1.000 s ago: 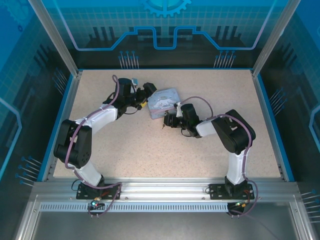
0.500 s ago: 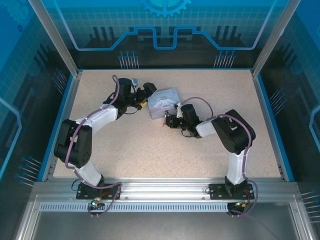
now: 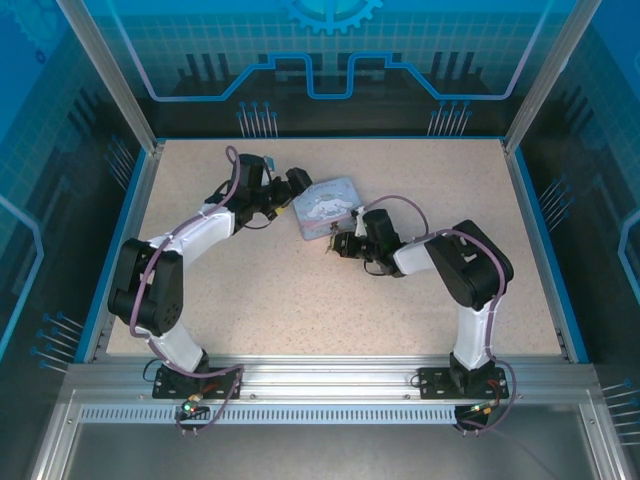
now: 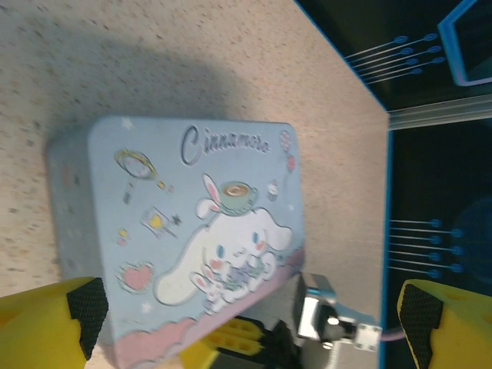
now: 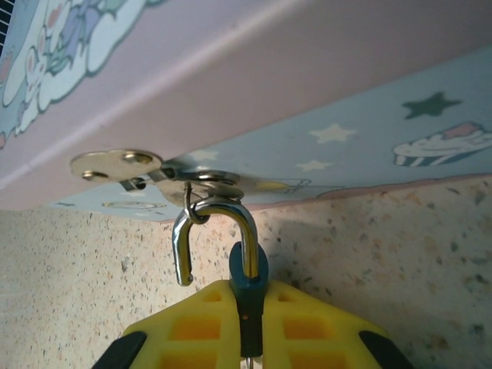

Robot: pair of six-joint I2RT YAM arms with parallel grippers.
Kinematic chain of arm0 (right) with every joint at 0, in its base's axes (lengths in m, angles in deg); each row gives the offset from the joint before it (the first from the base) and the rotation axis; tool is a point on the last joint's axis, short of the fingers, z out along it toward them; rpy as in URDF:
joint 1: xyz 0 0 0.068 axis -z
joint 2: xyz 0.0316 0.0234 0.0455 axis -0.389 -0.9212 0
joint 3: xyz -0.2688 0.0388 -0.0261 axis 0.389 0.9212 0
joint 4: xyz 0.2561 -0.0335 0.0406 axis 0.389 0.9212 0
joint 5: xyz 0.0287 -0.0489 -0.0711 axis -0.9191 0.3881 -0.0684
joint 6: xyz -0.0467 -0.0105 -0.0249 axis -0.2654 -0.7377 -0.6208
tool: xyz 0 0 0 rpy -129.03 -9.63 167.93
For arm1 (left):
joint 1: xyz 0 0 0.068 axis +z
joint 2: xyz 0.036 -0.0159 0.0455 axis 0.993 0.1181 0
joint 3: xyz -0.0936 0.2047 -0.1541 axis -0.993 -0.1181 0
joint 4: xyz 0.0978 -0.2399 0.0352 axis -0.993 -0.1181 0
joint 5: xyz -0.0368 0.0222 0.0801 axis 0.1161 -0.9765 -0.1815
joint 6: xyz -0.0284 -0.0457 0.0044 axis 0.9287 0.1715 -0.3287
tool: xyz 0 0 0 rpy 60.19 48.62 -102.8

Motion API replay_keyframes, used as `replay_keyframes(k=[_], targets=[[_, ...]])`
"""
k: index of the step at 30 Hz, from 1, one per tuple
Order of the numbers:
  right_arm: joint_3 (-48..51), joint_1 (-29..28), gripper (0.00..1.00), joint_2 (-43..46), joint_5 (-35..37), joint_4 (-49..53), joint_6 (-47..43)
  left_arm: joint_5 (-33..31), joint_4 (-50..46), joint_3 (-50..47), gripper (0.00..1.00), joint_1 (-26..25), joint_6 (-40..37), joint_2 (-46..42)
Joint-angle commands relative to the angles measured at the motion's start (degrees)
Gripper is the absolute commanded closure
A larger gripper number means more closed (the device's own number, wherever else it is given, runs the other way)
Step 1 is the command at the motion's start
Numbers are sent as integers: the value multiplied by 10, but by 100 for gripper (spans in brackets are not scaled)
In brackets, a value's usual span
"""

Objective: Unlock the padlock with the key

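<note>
At left, the left pincer [image 4: 254,311] hangs released, its jaws spread wide above the cartoon tin [image 4: 192,231] and touching nothing. At right, the right pincer [image 5: 247,327] is clenched on the small blue body of the padlock [image 5: 247,280], just beside the tin's front wall; the shackle [image 5: 219,211] is free at one end yet hooked through the hasp [image 5: 192,183]. Risk: with the tin unbraced, a skewed pull would likely drag the tin or slip the narrow lock from the grip.

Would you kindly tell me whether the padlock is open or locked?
Open. One leg of the shackle hangs free of the padlock body, though the shackle is hooked through the hasp on the tin.
</note>
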Motion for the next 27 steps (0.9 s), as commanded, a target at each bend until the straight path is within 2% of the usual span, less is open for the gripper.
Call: replay_keyframes(k=[1,11,27], targets=[[21,7,94,10,-1,66,26,-63,-86,27,1,0,-76,-5],[35,23,99,52,-2,119,51,-145,-128,22,1,-41,-117,-11],[43,40,100,68,-19,137,100,-217,-141,1,1,-104,-136,23]])
